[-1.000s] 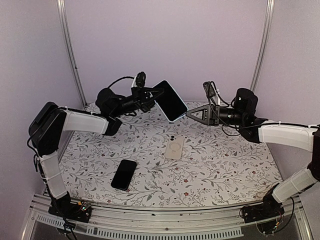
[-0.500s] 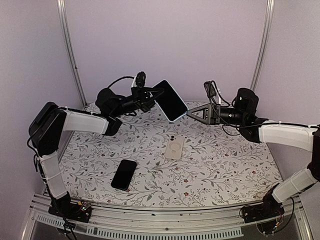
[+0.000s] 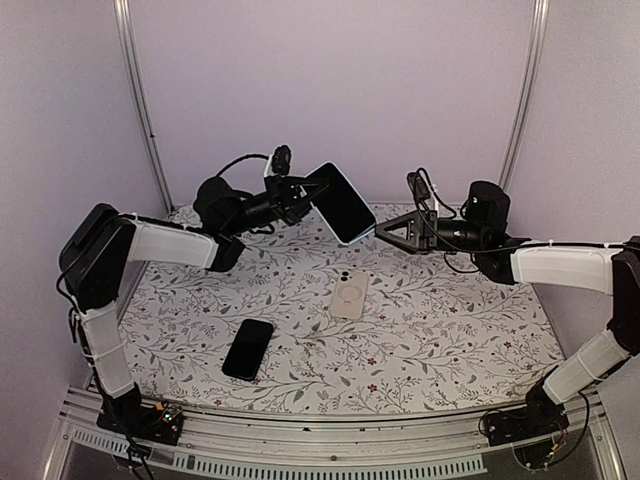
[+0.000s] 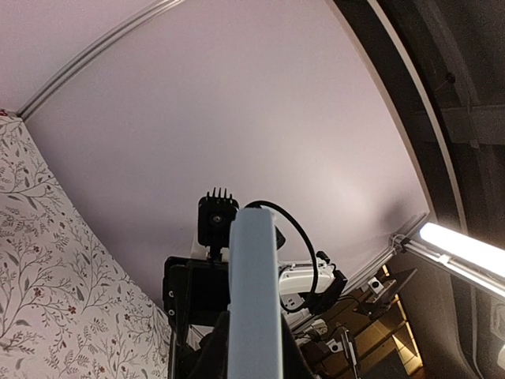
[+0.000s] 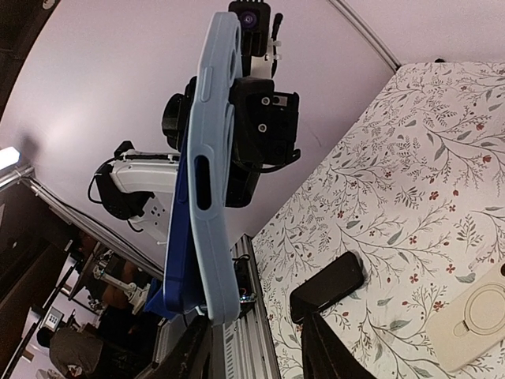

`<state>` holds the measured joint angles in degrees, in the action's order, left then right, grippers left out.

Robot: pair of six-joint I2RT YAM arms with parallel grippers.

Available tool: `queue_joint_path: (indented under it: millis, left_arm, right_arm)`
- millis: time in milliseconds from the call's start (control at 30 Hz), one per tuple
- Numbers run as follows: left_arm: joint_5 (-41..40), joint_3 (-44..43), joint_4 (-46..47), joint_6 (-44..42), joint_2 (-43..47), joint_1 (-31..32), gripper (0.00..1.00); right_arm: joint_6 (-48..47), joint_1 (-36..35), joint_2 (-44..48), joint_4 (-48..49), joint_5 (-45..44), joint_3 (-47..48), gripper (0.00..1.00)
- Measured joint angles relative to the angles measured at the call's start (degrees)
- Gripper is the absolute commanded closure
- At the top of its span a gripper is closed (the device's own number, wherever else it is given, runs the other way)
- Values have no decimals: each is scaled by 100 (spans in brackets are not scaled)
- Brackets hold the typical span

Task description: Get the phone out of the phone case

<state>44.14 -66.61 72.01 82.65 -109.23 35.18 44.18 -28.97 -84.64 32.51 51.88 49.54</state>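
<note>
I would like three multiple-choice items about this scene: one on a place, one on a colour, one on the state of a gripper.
1. Where does the black phone lie, relative to the cream case?
A. left of it, nearer the arm bases
B. on top of it
C. behind it, against the back wall

2. What colour is the held case in the left gripper?
A. red
B. light blue
C. green

3. How is the right gripper?
A. shut on the cream case
B. shut on the black phone
C. open, holding nothing

Answers:
1 A: the top view shows both flat on the table, apart.
2 B: the right wrist view shows its pale blue back.
3 C: its fingers stand apart beside the held case.
</note>
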Motion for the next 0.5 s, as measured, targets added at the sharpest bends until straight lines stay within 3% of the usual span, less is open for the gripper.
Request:
queue_joint_path:
  millis: [500]
  left_arm:
    - [85,-424,-319,-175,-245,83,100]
  right_arm:
    - [61,-96,-280,-251,61,393,58]
